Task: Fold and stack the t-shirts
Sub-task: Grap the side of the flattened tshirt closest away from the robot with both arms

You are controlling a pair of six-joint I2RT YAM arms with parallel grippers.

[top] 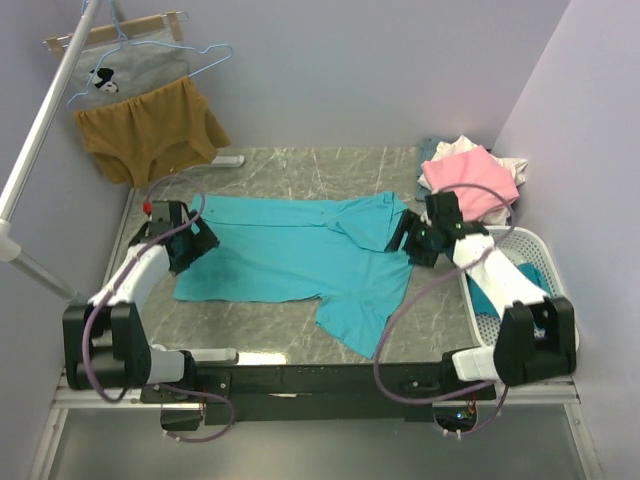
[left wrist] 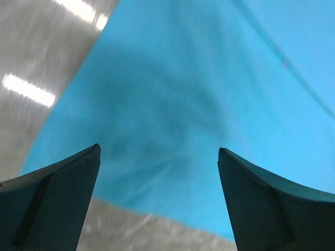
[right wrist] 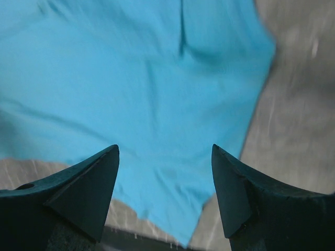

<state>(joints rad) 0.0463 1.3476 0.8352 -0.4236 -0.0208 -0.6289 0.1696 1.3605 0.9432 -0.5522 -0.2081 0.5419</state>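
Left fingers (left wrist: 52,193) hang spread over the hem-end corner of the turquoise shirt (top: 290,250) with nothing pinched between them. Bare grey surface (top: 300,170) shows just past the cloth's edge. Right fingers (right wrist: 78,188) are spread too, and empty, above the collar end toward the right edge of the surface. The shirt lies flat across the middle, one sleeve reaching toward the near edge. Its far side, with the other sleeve, is already folded over onto it in a first fold. A pink shirt (top: 468,178) tops a heap at the far right corner, likely waiting its turn. A white basket (top: 530,243) sits at the right edge.
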